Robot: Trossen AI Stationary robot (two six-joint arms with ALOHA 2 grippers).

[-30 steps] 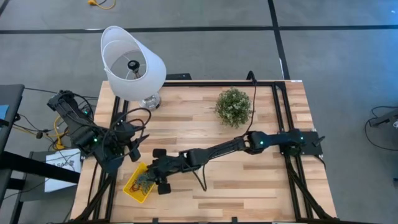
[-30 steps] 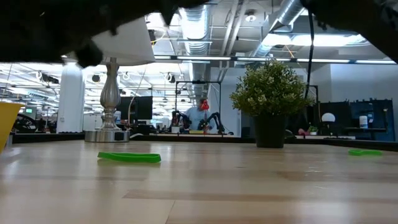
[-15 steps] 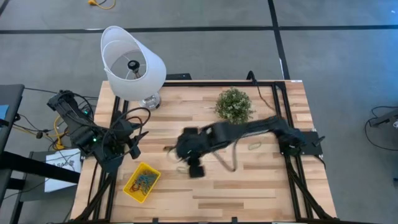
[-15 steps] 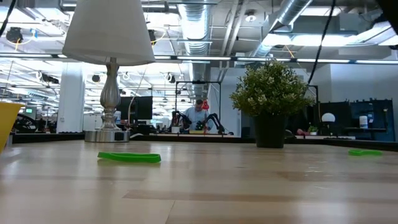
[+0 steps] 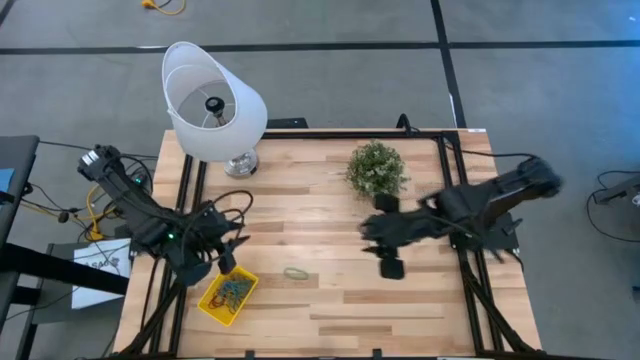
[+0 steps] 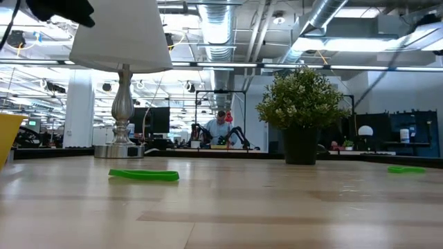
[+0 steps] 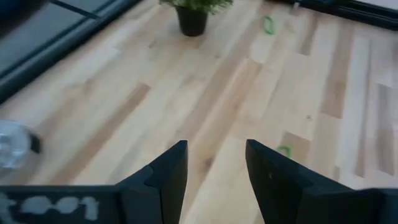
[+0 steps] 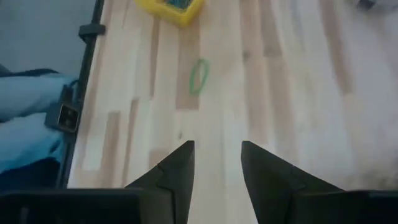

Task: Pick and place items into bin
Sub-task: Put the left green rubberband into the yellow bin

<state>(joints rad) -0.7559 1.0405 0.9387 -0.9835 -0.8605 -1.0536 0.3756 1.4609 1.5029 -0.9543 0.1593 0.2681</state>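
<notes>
On the wooden table (image 5: 330,300), the yellow bin (image 5: 228,294) sits near the front left corner with a bunch of loops already piled inside, and one green loop (image 5: 296,272) lies flat on the bare wood just beside it, toward the middle. Another green loop (image 7: 268,24) lies farther off near the potted plant (image 5: 376,170). The left gripper (image 5: 226,252) hovers right by the bin's back edge, fingers spread apart and holding nothing. The right gripper (image 5: 372,231) is over the table's right half, just in front of the plant, well apart from the bin, and its fingers stand parted with nothing between them. The white lamp (image 5: 212,104) stands at the back left.
</notes>
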